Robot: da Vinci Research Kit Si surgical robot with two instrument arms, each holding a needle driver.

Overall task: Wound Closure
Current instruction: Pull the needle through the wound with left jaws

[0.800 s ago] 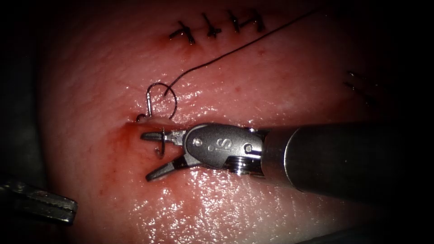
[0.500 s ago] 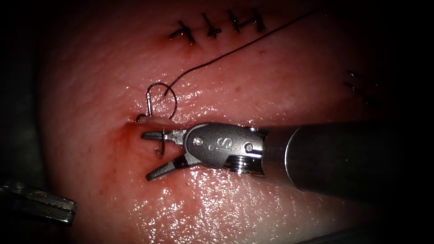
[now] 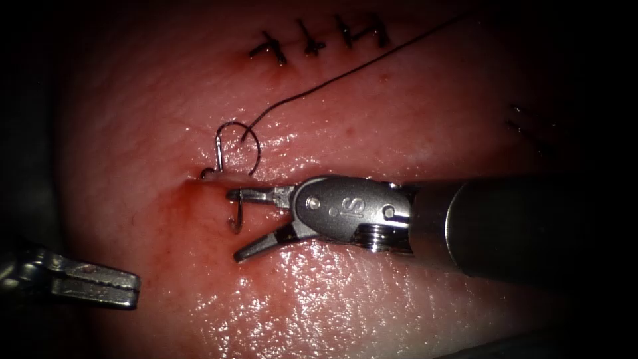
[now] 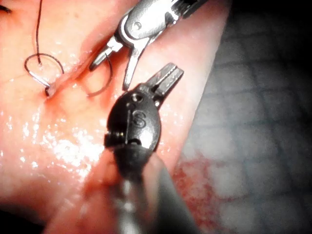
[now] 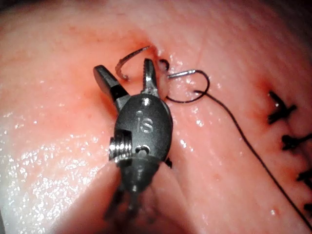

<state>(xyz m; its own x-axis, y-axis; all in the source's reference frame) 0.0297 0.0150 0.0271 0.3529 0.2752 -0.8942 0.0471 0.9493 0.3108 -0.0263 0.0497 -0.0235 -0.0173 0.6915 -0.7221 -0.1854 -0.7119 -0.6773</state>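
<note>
The curved needle (image 3: 235,218) sits in the tissue (image 3: 372,113) across the cut (image 3: 199,178), held by neither tool. One end rises above the cut's left end, and the other hooks out of the reddened tissue below it. My right tool (image 3: 231,226) lies along the cut with its jaws open around that lower hook, holding nothing. The right wrist view shows the needle (image 5: 131,55) just beyond these open jaws (image 5: 124,67). Dark thread (image 3: 345,70) loops at the needle and runs up to the right. My left tool (image 3: 129,289) lies low at the left, shut on nothing.
A row of finished dark stitches (image 3: 319,41) crosses the tissue at the back. Red fluid (image 3: 179,213) stains the tissue around the cut's left end. A gridded mat (image 4: 263,126) lies beyond the tissue's edge in the left wrist view.
My right tool has drawn back to the right, jaws still open, so the needle's hook now sits near its jaw tips. The left tool has moved in rightward. The needle has stayed put.
</note>
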